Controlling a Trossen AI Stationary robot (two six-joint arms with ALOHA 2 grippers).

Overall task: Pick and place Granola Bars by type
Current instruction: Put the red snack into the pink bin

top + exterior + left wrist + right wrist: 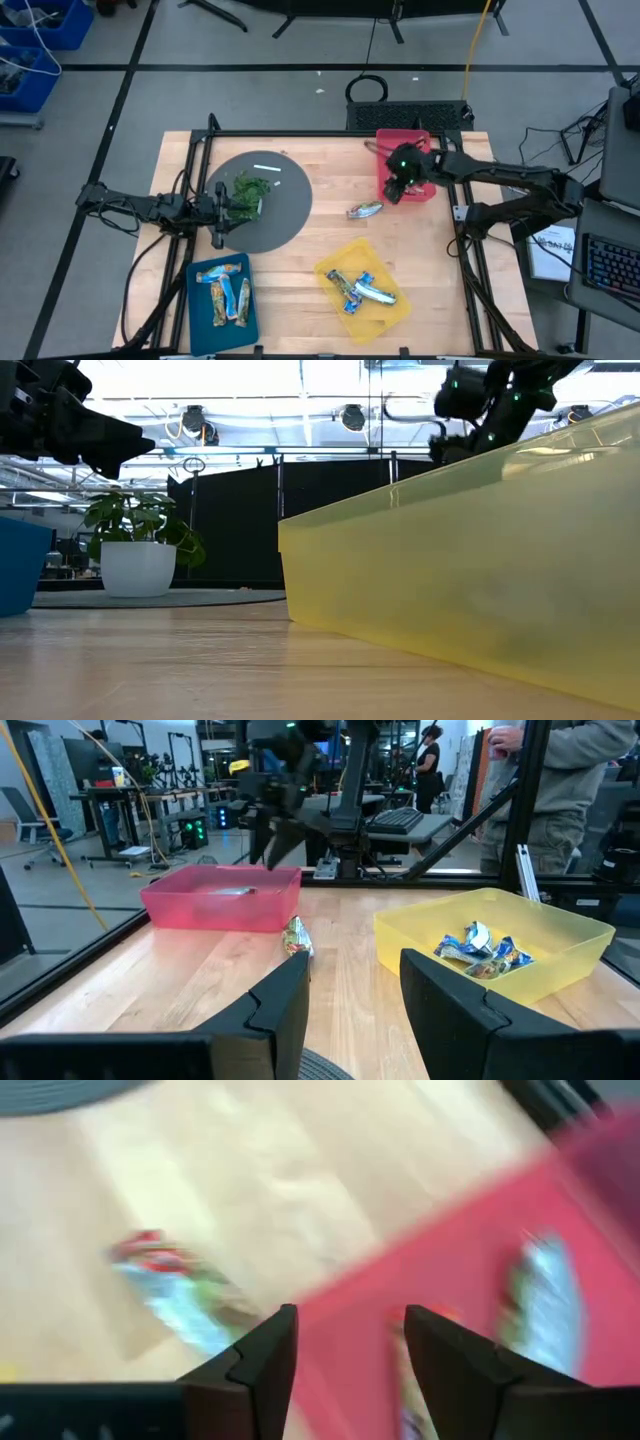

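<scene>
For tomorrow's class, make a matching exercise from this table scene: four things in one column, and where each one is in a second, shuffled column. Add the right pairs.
Things:
1. green leafy clump
2. loose silvery bar
3. right claw
4. teal and orange-brown bars

Places:
A. in the blue tray
B. over the red bin
C. on the grey round mat
D. on bare wood between the red bin and the yellow tray

Pairs: 1-C, 2-D, 3-B, 4-A

Overhead camera, tabletop-level camera, two wrist cameras, all but the right wrist one clearly showing the yellow bin [393,304]
</scene>
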